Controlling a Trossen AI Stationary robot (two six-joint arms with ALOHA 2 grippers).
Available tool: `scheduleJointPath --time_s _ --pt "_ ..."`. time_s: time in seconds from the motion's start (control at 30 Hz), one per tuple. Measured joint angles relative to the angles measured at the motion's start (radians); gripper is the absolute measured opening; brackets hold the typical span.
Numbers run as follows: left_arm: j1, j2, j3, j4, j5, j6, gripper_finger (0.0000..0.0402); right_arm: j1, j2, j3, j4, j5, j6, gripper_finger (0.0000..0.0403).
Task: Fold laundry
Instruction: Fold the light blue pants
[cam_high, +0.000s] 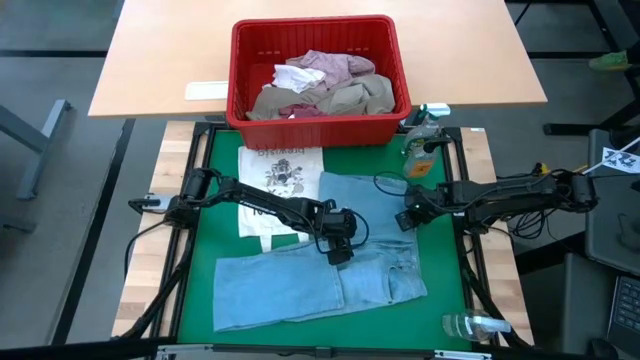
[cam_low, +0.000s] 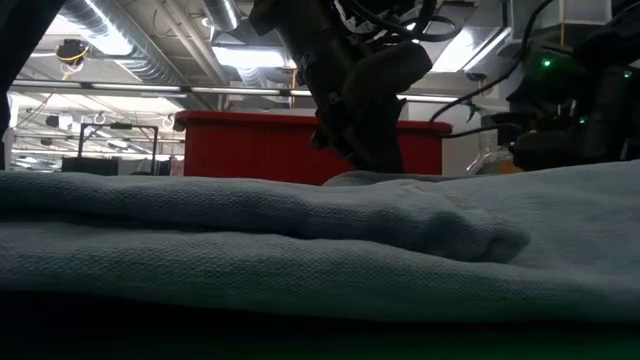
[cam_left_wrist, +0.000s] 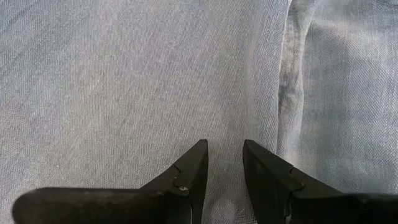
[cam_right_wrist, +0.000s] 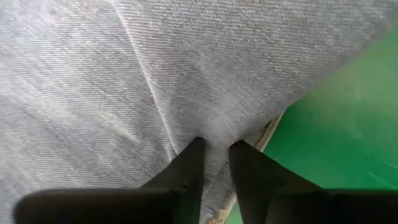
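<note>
Jeans (cam_high: 320, 265) spread on your green table (cam_high: 225, 190), long axis left-right | left claw (cam_high: 340, 250) over the middle, gripping denim | right claw (cam_right_wrist: 214, 146) pinching the right denim edge; you're nearer there.

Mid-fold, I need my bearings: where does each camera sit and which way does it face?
High: overhead, straight down on jeans, red basket, both arms.
Low: table height, level across the denim to the basket; an arm drops in.
Left wrist: over the jeans; left tool gripping denim.
Right wrist: at the jeans' edge by the green mat; right tool pinching denim.
All four show the jeans.
</note>
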Motion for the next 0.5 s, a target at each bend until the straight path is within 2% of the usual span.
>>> scheduleJointPath --time_s 0.23,0.37,0.5 --pt "0.000 0.000 0.000 0.000 0.000 0.000 0.0096 0.000 0.000 0.012 0.000 0.009 -0.030 0.0008" --pt "0.000 0.000 0.000 0.000 -0.005 0.000 0.0096 0.000 0.000 0.054 -0.023 0.044 -0.057 0.0011" --pt "-0.001 0.000 0.000 0.000 -0.054 0.000 0.0096 0.000 0.000 0.108 -0.062 0.107 -0.112 0.0007"
